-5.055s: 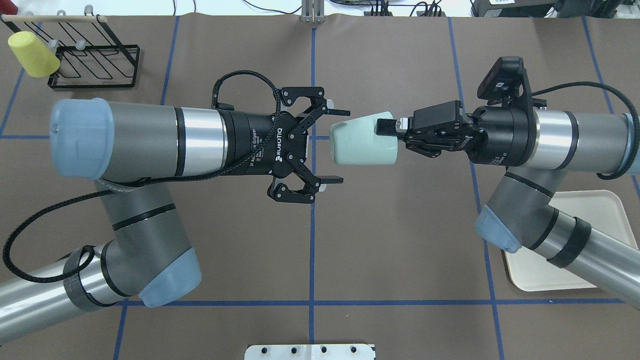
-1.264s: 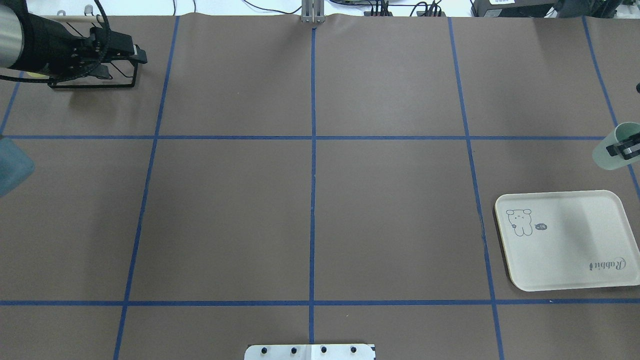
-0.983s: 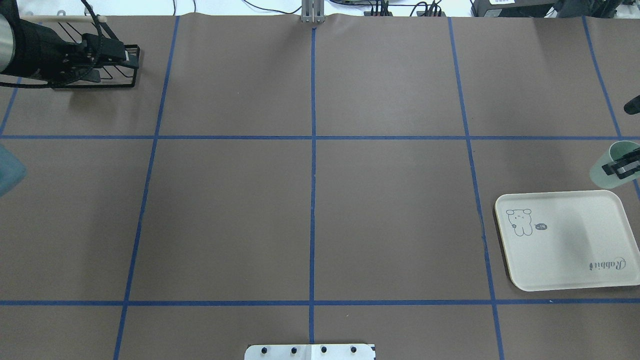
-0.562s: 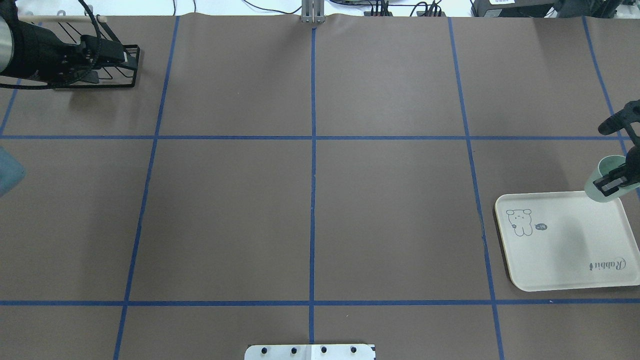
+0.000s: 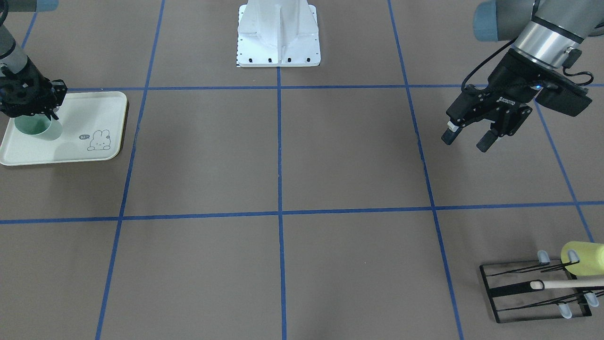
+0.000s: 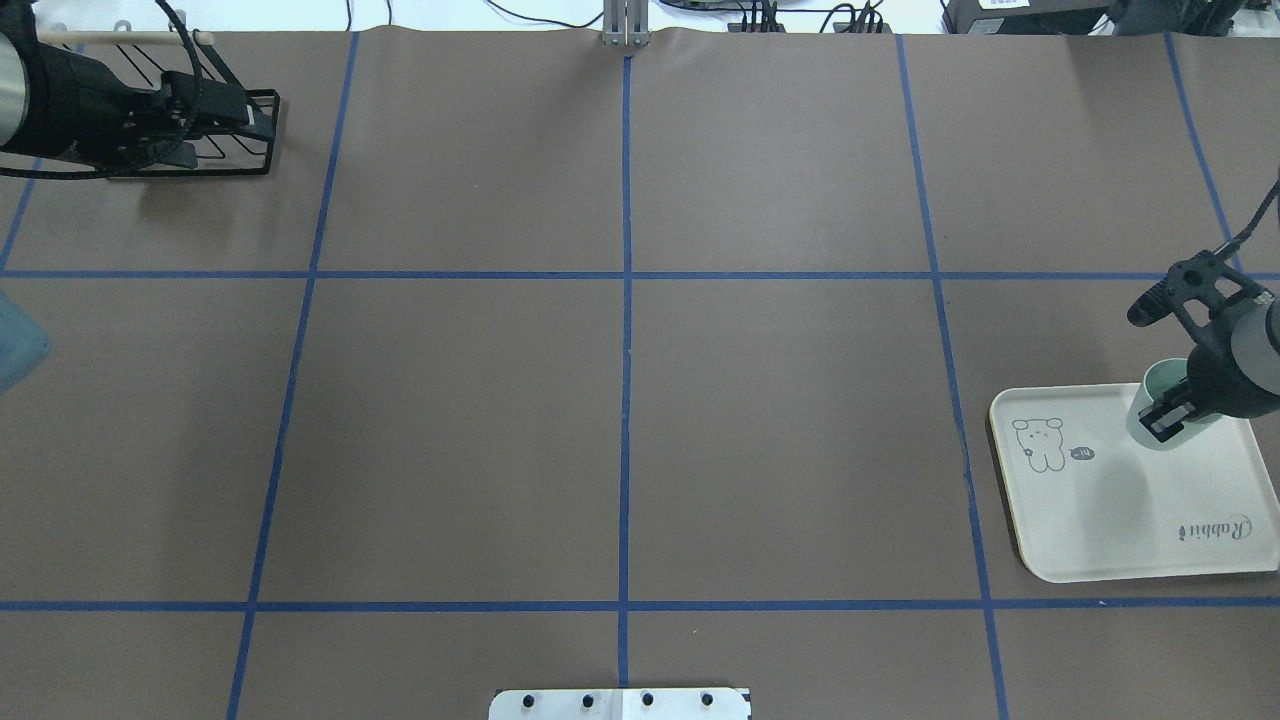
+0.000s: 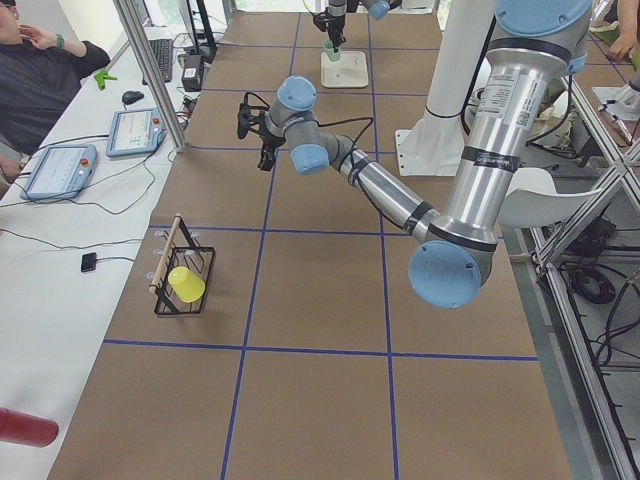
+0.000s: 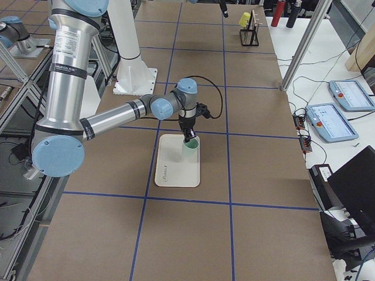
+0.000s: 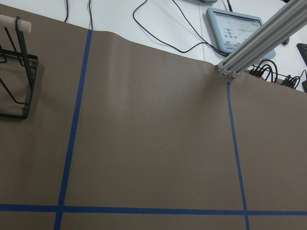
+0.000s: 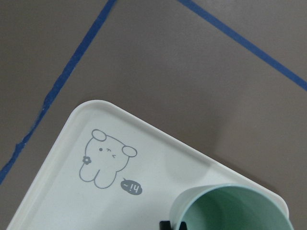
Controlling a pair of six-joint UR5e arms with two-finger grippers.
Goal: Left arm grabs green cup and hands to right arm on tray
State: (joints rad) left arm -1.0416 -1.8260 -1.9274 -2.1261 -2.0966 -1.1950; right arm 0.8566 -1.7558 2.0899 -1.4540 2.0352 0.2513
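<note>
Green cup (image 5: 40, 131) over tray (image 6: 1100, 530), gripped by my right hand (image 6: 1172, 412)

Right hand: fingers clamped on the cup's wall at the rim, with one finger (image 6: 1162, 420) showing on the outside of the wall. The cup hangs straight under the hand, upright, mouth up. It sits inside the tray's outline, close to one long rim. I cannot tell whether its base touches the tray floor. The bunny drawing (image 10: 106, 163) lies on the tray beside the hand, toward the middle of the counter (image 6: 620, 420). The "Rabbit" script (image 6: 1212, 528) is at the tray corner on the hand's other side, nearer my base.

Left hand (image 5: 466, 140): fingers spread apart, held above the counter at the opposite end, well apart from my right hand. A black wire rack (image 5: 514, 289) stands on the counter beyond this hand, not touching it. A yellow-green cup (image 5: 583, 259) hangs on the rack, lying on its side.
</note>
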